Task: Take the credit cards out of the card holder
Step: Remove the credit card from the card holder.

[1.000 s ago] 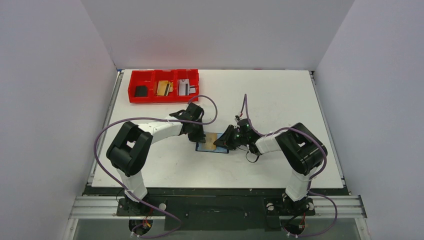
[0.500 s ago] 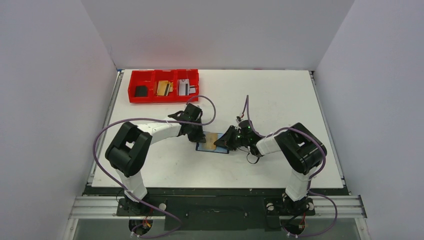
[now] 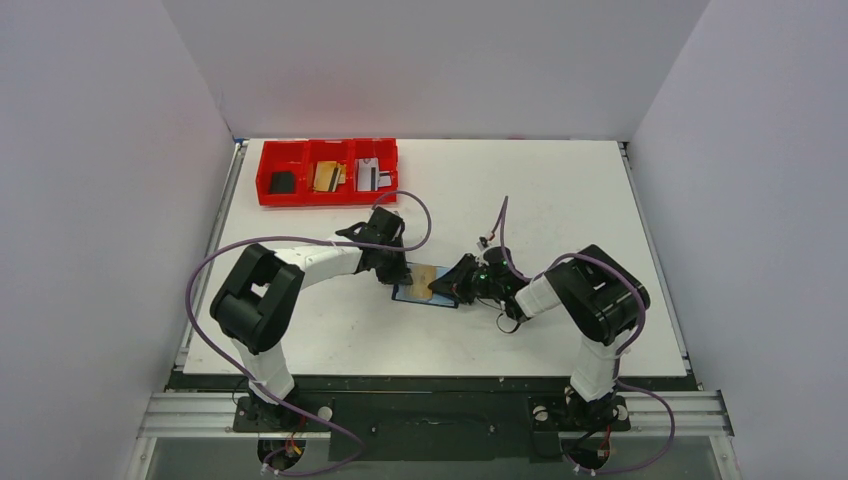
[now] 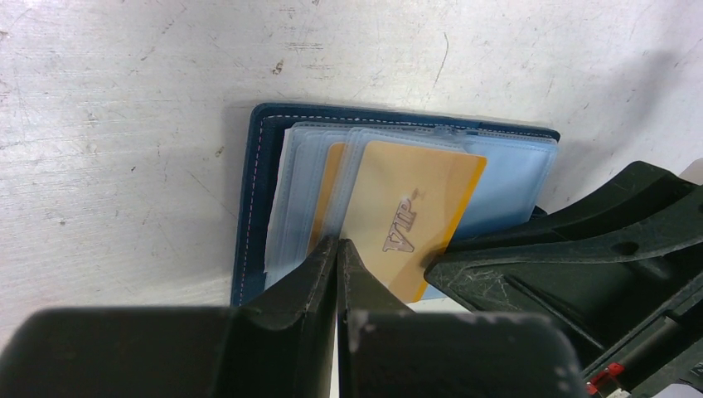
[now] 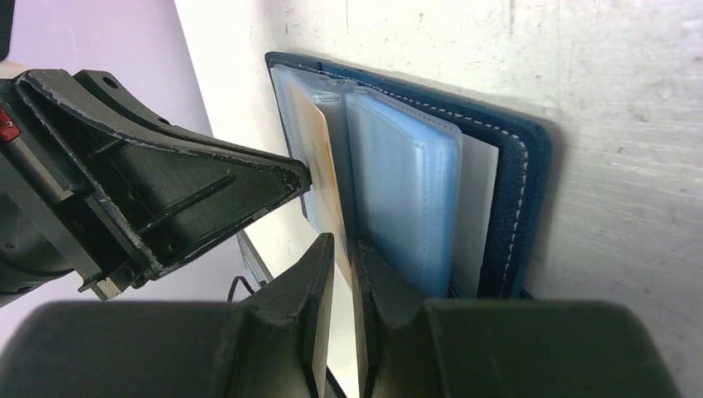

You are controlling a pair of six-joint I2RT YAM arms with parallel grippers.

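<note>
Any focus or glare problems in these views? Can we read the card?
Top view: even light, soft shadows, wallet tiny, little detail. Left wrist: gold card crisp, VIP print readable, left fingers dark and soft. Right wrist: wallet stitching sharp, slight sheen on the plastic sleeves, right fingers soft.

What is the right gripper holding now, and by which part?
The right gripper pinches the tan-gold card by the edge facing it, over the card holder.

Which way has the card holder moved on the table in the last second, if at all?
No. In the top view the card holder lies at the same spot and the same angle relative to the red tray as before.
</note>
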